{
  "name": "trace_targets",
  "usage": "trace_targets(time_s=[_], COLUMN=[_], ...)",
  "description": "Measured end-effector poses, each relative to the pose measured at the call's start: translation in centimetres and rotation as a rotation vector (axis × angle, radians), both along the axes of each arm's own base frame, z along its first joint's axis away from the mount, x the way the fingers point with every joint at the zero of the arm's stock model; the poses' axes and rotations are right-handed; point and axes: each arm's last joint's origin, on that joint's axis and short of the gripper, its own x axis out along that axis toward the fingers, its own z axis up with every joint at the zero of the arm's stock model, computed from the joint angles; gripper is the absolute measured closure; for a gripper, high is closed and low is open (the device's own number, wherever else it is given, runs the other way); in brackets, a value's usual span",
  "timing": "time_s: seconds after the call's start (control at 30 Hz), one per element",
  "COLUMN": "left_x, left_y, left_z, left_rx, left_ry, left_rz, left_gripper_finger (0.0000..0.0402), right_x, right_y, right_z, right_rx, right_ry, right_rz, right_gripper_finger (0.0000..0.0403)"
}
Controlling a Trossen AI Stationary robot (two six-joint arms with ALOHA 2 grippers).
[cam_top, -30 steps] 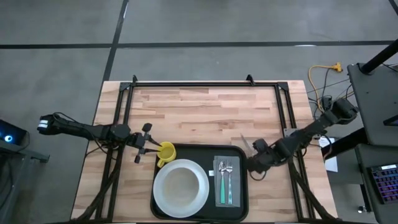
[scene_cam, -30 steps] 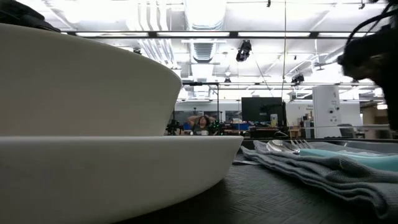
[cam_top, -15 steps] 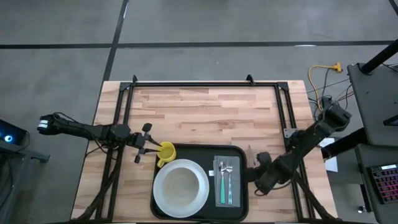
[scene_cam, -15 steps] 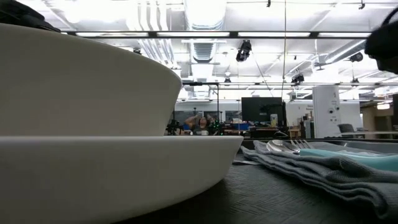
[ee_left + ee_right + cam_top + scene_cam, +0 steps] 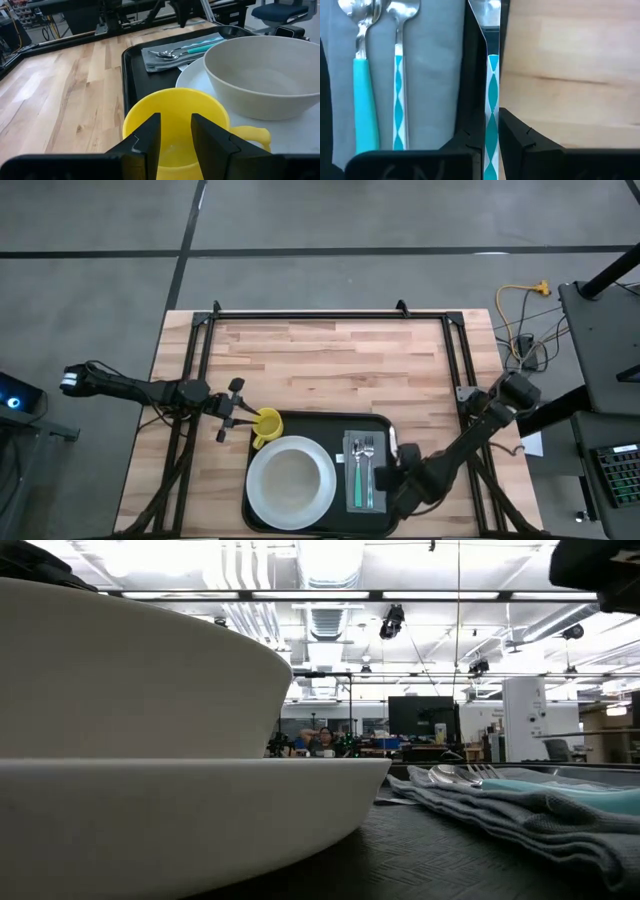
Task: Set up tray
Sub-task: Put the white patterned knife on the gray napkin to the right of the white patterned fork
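- The right gripper (image 5: pixel 491 142) is seen clenched on the teal-and-white diamond-patterned handle of a slim metal knife (image 5: pixel 492 95), the handle being pinched between the two dark fingers (image 5: pixel 517 137).
- The knife is held on edge above the right rim of the large flat black rectangular tray (image 5: pixel 470 70), with the pale wooden table top (image 5: pixel 570 60) on the far side of the rim.
- In the right wrist view, a grey folded cloth napkin (image 5: pixel 427 65) is shown just beside the knife, inside the tray; a metal spoon with a solid teal handle (image 5: pixel 362 95) and a metal fork with a diamond-patterned handle (image 5: pixel 398 90) are laid on it side by side.
- In the high view, the right gripper (image 5: pixel 392 477) is placed over the tray's right edge, just beside the napkin (image 5: pixel 363 472), its dark arm reaching in from the table's right side.
- The left gripper (image 5: pixel 175 135) is part open at a round yellow plastic cup (image 5: pixel 175 120): both fingertips reach over the near rim with a gap between them.
- In the high view, the cup (image 5: pixel 268 424) stands at the tray's far left corner, just beside a large white round plate (image 5: pixel 291 483) carrying a white bowl (image 5: pixel 265 75).
- The tray (image 5: pixel 312 422) is lying on the near middle of the table (image 5: pixel 330 365), between the two arms.
- In the low view, the bowl (image 5: pixel 130 670) and plate (image 5: pixel 190 810) are seen close up, with the napkin (image 5: pixel 500 810) and cutlery beside them.
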Motion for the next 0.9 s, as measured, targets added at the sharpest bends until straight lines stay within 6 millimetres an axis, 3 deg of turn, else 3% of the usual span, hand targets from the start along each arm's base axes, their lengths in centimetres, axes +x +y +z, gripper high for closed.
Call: trace_targets(time_s=[0.37,0.6,0.9], left_x=[0.0,0.0,0.0], left_y=[0.0,0.0,0.0], left_z=[0.0,0.0,0.0], left_rx=[0.000,0.000,0.000], left_ry=[0.000,0.000,0.000], left_rz=[0.000,0.000,0.000], left_gripper_finger=[0.0307,0.0307,0.0307], right_x=[3.0,4.7,5.4], right_y=[2.4,2.3,1.8], right_z=[-0.3,-0.6,-0.8], right_rx=[0.000,0.001,0.004], right_ry=[0.003,0.000,-0.003], right_rz=[-0.039,-0.067,-0.087], right_gripper_finger=[0.0381,0.0381,0.0381])
